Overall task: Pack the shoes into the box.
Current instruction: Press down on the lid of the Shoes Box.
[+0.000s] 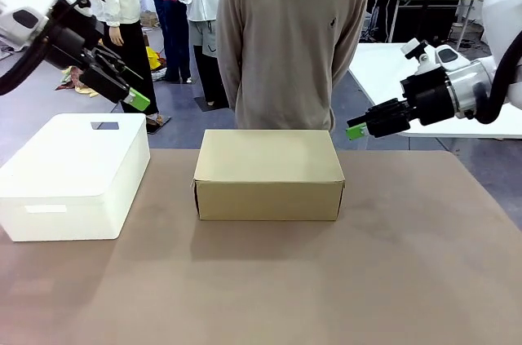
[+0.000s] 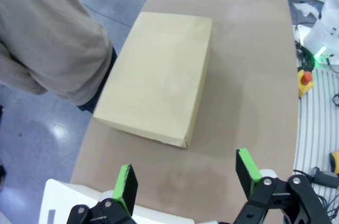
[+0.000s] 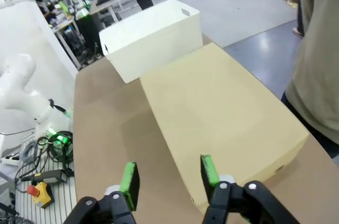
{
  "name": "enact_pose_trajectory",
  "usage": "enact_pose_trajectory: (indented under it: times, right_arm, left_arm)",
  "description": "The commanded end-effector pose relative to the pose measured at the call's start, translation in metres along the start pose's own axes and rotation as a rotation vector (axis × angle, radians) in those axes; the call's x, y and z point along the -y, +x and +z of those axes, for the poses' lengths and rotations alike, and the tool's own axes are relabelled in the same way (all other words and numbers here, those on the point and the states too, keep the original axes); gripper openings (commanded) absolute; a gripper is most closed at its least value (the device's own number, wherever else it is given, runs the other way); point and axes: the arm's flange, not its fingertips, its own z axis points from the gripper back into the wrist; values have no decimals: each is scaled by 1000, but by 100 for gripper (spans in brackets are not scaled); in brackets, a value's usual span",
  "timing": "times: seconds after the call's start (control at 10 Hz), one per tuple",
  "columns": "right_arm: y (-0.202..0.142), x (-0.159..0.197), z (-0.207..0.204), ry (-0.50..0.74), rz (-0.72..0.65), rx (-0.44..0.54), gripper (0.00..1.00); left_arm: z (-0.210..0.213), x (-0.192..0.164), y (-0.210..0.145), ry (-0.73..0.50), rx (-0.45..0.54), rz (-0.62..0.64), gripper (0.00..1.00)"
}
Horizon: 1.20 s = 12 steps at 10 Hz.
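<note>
The box (image 1: 269, 167) is a plain tan cardboard shoebox with its lid shut flat, in the middle of the brown table; it also lies below in the left wrist view (image 2: 159, 75) and the right wrist view (image 3: 222, 102). The shoes are out of view. My left gripper (image 1: 137, 100) hangs open high at the left, over the white bin, its green pads wide apart (image 2: 186, 173). My right gripper (image 1: 355, 130) hovers just right of the box's far right corner, above the table, its fingers apart with nothing between them (image 3: 169, 175).
A white plastic bin (image 1: 73, 170) with its lid on stands at the table's left, close to the box. A person (image 1: 285, 35) stands at the far edge right behind the box. Bare tabletop (image 1: 326, 280) lies in front and to the right.
</note>
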Motion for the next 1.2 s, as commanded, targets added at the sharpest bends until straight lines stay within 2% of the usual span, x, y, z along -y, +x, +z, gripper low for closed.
enact_pose_trajectory:
  times: [0.0,0.3,0.6,0.9,1.1]
  right_arm:
    - [7,-18,2,-69,-27,-76,100]
    - [16,-38,7,-127,-7,-107,100]
    - [20,-62,12,-246,43,-133,100]
    - [19,-75,11,-296,84,-163,100]
    - [21,-66,17,-258,93,-130,100]
  left_arm:
    - [-9,-1,19,4,-40,61,61]
    - [-31,-4,50,29,-83,153,2]
    - [-63,-13,73,28,-138,203,0]
    - [-94,-23,81,57,-188,246,0]
    - [-89,-23,82,57,-175,240,0]
